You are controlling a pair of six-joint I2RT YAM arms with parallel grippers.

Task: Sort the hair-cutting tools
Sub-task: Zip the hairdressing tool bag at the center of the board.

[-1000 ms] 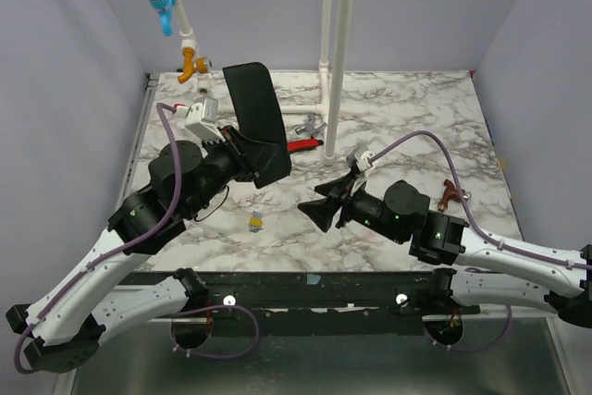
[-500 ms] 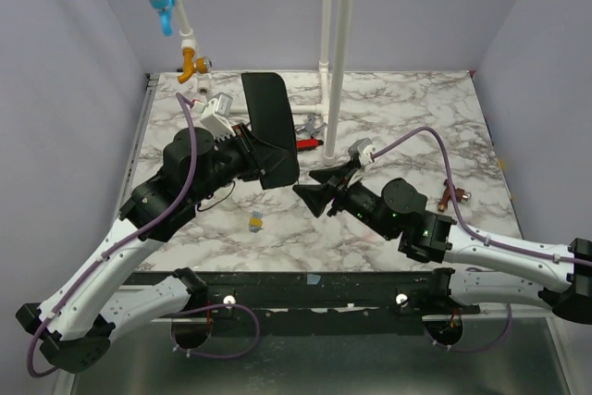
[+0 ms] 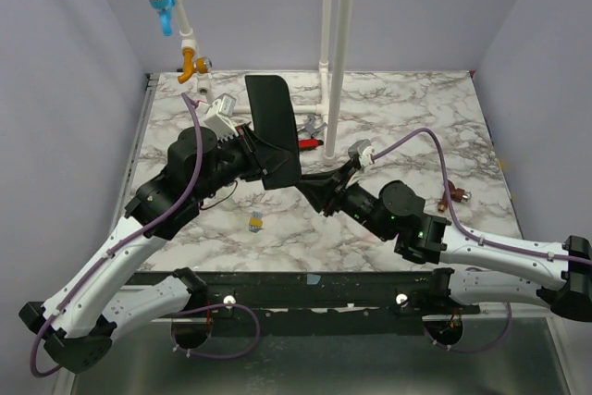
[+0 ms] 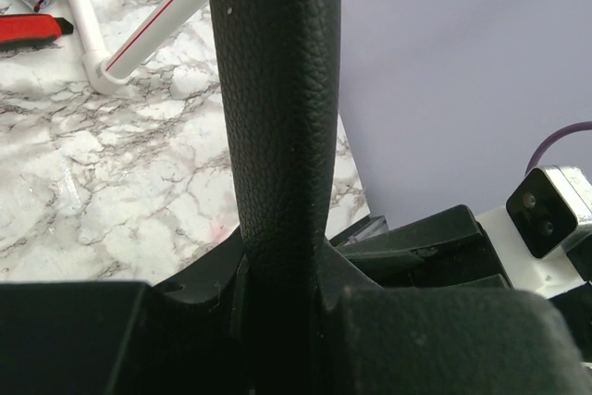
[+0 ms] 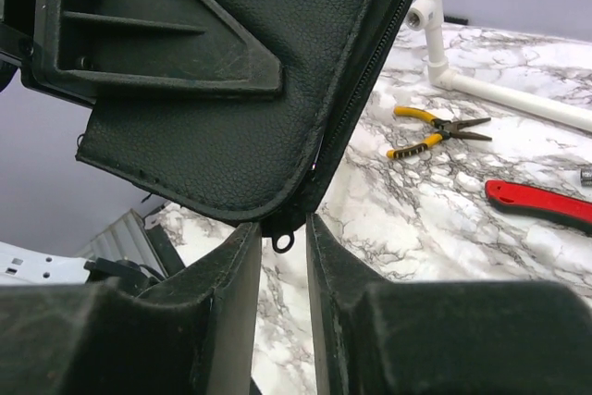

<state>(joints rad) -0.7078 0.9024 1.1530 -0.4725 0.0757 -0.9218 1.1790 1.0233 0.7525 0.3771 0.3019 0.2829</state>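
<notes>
My left gripper [image 3: 263, 160] is shut on a black leather pouch [image 3: 272, 116], which it holds upright above the table; the pouch [image 4: 273, 90] fills the middle of the left wrist view. My right gripper [image 3: 311, 188] sits at the pouch's lower corner. Its jaws stand a narrow gap apart [image 5: 282, 228], and the small zipper-pull ring [image 5: 282, 243] hangs between the fingertips without touching them. A small silver metal tool that looks like a wrench lies by the white pipe. No hair-cutting tools show.
White upright pipes [image 3: 338, 43] stand at the back centre. A red-handled tool [image 5: 541, 203] and yellow-handled pliers [image 5: 435, 131] lie near them. A small yellow-grey item [image 3: 256, 221] lies at front centre. A brown item [image 3: 453, 195] lies at right, and a tap [image 3: 163, 5] hangs at back left.
The left arm has carried the pouch right and a little lower. The right gripper has moved up-left to the pouch's lower corner, and its jaws have narrowed around the zipper pull.
</notes>
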